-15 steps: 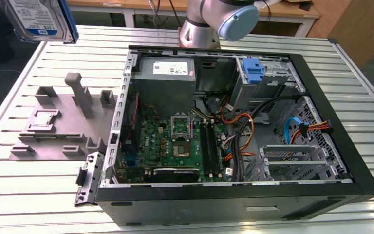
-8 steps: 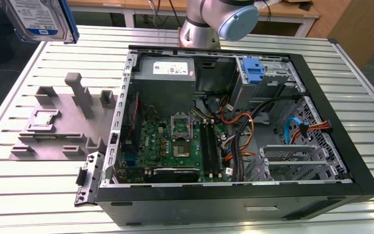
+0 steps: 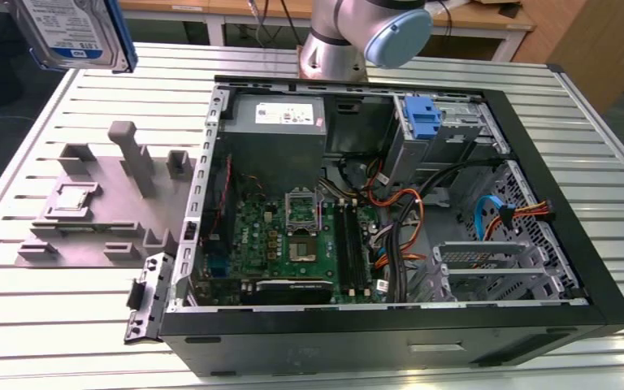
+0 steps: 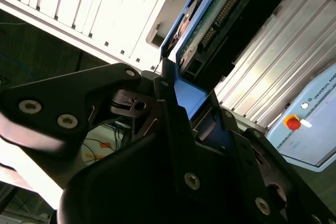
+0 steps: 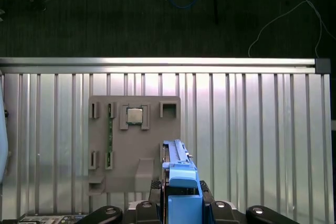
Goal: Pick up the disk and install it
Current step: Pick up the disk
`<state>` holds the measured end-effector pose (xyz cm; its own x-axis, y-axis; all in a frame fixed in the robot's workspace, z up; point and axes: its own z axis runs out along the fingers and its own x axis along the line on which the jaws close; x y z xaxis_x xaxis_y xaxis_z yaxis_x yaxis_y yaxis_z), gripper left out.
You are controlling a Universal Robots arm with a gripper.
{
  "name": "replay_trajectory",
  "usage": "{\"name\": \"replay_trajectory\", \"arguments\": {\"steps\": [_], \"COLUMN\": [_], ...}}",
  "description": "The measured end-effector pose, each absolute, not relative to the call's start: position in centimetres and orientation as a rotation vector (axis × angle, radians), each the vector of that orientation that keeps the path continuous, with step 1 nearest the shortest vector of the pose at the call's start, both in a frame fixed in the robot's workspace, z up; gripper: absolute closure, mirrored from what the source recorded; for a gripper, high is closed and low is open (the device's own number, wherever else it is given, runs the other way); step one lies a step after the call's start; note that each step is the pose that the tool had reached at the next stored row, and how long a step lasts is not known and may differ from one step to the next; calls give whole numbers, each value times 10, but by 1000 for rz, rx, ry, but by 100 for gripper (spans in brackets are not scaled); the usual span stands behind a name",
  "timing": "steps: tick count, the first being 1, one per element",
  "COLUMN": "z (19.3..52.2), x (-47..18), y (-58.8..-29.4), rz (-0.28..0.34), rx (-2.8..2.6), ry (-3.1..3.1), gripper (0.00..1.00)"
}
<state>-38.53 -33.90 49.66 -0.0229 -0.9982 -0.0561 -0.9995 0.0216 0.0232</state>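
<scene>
Exterior view: the disk (image 3: 74, 32) is up in the air | gripper (image 5: 181, 208) squeezes its blue rails (image 5: 178, 174), disk sticking out past it | looks stiff, a bit heavy, may break if dropped | best held by the 2 rails

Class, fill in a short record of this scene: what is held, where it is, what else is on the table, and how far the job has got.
Held item: disk, clamped in the gripper by its blue rail
Disk position: raised above the table, to the exterior view's left of the computer case
Case: open, boards and cables exposed
Also on table: grey tray holding a chip
Job status: disk lifted, not yet installed
</scene>
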Motion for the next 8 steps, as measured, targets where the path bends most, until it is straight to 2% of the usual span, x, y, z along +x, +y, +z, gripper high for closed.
{"name": "replay_trajectory", "arguments": {"steps": [8], "z": [497], "x": [-380], "y": [-339], "rz": [87], "rx": [-2179], "ry": [2228], "gripper": [64]}}
